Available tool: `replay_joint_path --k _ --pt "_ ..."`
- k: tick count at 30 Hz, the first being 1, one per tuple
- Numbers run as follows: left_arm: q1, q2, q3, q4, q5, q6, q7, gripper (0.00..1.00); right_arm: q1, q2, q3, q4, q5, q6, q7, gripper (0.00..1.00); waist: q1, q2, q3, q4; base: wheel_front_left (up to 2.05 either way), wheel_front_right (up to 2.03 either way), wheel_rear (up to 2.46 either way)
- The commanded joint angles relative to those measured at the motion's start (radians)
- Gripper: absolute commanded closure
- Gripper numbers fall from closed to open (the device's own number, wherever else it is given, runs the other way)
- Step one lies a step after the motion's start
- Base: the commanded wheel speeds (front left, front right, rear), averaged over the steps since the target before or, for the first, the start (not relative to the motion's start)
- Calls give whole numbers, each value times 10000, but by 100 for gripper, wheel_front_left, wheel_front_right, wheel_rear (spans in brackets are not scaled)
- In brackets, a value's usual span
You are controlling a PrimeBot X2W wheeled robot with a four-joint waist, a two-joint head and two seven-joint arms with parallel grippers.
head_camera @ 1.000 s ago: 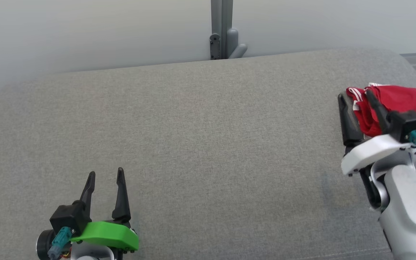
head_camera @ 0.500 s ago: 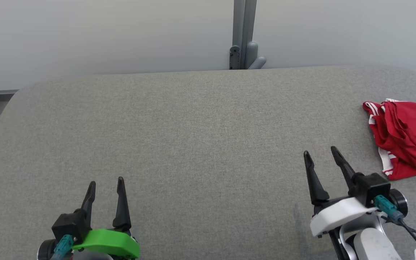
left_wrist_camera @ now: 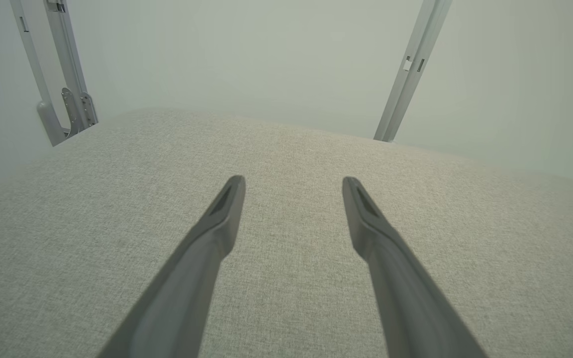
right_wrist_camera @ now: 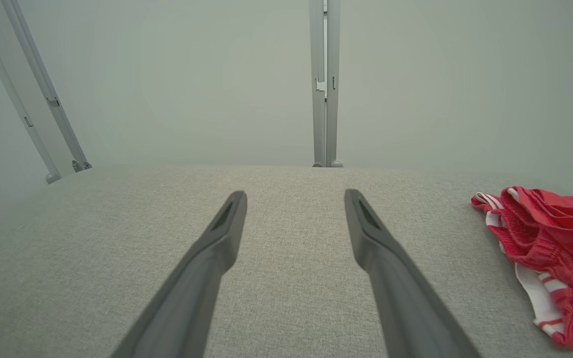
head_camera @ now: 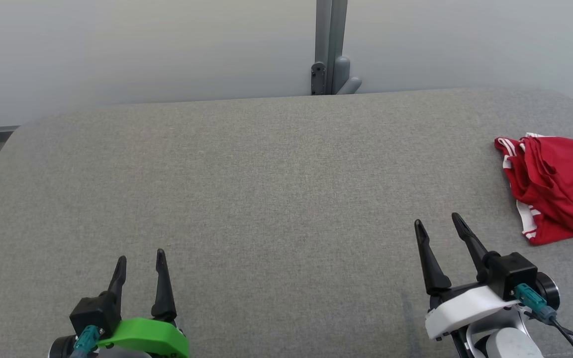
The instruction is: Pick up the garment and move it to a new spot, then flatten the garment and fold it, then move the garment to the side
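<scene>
In the head view you have one red garment (head_camera: pixel 560 184), bunched, its white-striped edge facing inward. It lies at the far right of the grey padded surface (head_camera: pixel 266 189), ahead and to the right of the right gripper (head_camera: pixel 436 220), whose two fingers stand apart, empty. The left gripper (head_camera: pixel 140 255), fingers likewise apart and empty, sits well away across the surface. The left wrist view catches a red sliver at its right border. In the right wrist view the garment lies right of the spread fingers (right_wrist_camera: pixel 217 258) (the frame cuts its long axis, so you cannot tell it); your right arm is nearer.
</scene>
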Motion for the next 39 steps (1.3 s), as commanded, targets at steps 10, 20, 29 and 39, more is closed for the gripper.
replay_joint_path --k 10,20,29,39 --pt "-8 110 -47 -17 186 32 -4 0 181 -7 -187 -32 233 -13 -150 0 0 -1 -53 -65 0 0 0" --pt "137 132 -54 -171 248 10 -4 0 185 -6 -441 -24 242 -13 -205 0 0 -1 -70 -114 0 0 0" --pt "194 175 -126 -88 263 21 -3 0 168 -7 -560 -58 276 -13 -251 0 0 -1 -84 -91 0 0 0" --pt "175 39 -137 262 128 -15 53 100 308 43 -558 309 342 2 -145 100 0 -1 -89 -81 0 0 0"
